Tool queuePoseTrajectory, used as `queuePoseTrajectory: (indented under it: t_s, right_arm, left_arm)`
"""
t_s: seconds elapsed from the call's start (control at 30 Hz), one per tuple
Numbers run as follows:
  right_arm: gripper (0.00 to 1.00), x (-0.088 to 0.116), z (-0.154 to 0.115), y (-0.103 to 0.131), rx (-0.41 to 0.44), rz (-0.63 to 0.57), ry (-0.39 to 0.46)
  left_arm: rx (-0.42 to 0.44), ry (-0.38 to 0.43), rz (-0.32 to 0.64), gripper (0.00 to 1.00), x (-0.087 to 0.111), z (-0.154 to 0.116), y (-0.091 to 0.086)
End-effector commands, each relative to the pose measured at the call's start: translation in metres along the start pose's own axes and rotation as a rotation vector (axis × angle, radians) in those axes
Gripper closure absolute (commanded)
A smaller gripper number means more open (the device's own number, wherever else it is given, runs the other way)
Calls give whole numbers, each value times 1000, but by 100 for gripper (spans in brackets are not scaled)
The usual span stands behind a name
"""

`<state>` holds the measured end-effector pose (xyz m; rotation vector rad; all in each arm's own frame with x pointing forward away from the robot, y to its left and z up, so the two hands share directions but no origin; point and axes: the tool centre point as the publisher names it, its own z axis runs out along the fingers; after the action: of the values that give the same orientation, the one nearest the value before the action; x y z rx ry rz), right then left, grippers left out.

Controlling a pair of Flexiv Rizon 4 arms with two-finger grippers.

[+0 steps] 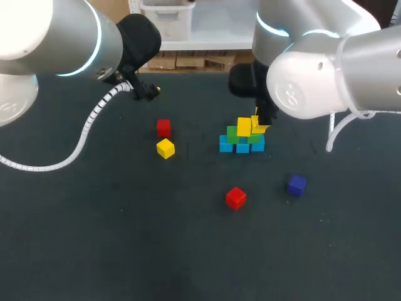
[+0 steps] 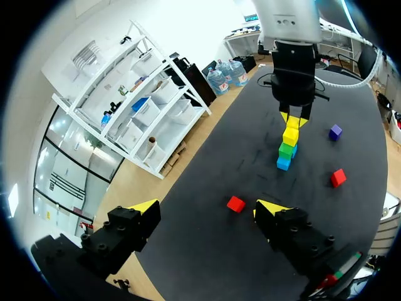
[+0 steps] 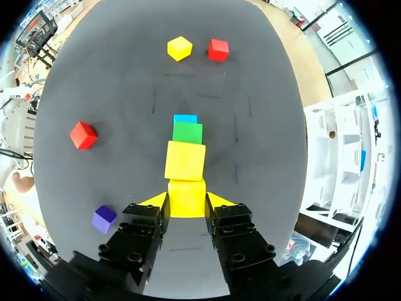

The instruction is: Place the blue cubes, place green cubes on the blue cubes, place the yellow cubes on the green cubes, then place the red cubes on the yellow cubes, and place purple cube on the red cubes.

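Red cube and purple cube lie loose on the counter, well short of the right pincer. Farther on, that pincer grips a held yellow cube from both sides, just beside a stacked yellow cube, with green cubes and blue cubes beneath. Off to its side sit a loose yellow cube and a second red cube, near the left pincer, which hangs farthest back with its fingers spread wide and nothing in them.
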<state>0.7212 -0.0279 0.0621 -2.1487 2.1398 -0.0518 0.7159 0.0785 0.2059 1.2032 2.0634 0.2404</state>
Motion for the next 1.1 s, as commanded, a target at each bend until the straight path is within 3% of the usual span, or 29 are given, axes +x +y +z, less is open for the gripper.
queuePoseTrajectory:
  t_s: [0.03, 0.63, 1.1]
  right_arm:
    - [96, 0, 2, -1, 0, -5, -1]
    - [87, -3, 3, -2, 6, -16, -4]
    - [56, -4, 1, 1, 3, -25, -3]
  left_arm:
    - [2, -1, 0, 0, 0, 0, 1]
    - [2, -1, 0, 0, 0, 0, 1]
    - [2, -1, 0, 0, 0, 0, 1]
